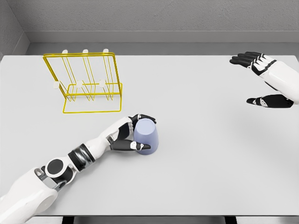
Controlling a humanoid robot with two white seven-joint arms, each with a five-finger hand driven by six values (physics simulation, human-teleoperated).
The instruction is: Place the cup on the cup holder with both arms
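The left hand (127, 136) clamps its fingers around the cup (146, 136) for carrying to the far yellow cup holder (87, 84), while the right hand (266, 79) hovers spread-fingered.

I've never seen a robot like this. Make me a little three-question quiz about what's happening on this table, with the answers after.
1. True or false: the left hand is wrapped around the cup.
2. What colour is the wire cup holder? A) red B) yellow C) green
3. Fill in: the right hand is ____, holding nothing.

Key: 1. True; its fingers curl around the lilac cup standing upside down on the table. 2. B. 3. open; it hangs at the far right, away from the cup.
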